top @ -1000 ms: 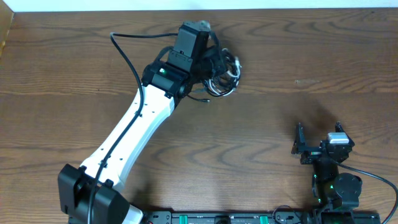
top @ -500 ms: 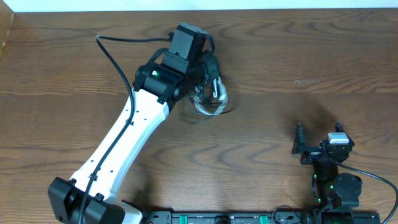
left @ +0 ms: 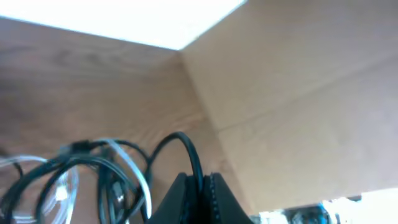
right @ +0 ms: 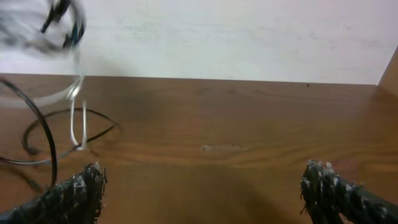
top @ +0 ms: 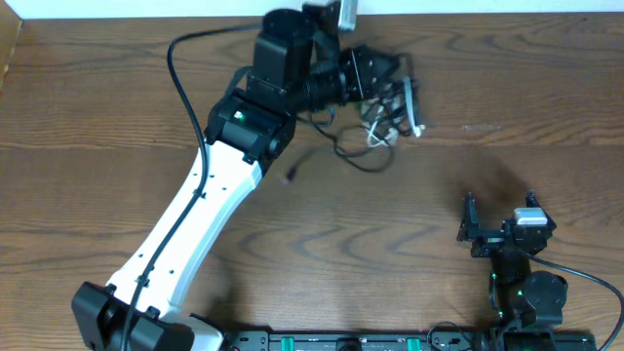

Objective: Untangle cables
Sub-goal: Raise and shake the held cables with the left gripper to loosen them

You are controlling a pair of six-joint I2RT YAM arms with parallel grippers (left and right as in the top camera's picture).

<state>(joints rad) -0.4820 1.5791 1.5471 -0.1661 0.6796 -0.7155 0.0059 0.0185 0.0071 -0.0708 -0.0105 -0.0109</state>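
Cables (top: 385,115) hang bunched at far centre from the left gripper (left: 199,186), pinched tight on a black strand (left: 186,144). Right gripper (top: 499,210), near right, gapes empty; next it should probably pull one loop free.

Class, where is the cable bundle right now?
Overhead view: the cables are held by the left gripper near the far edge of the table, far from the right gripper.
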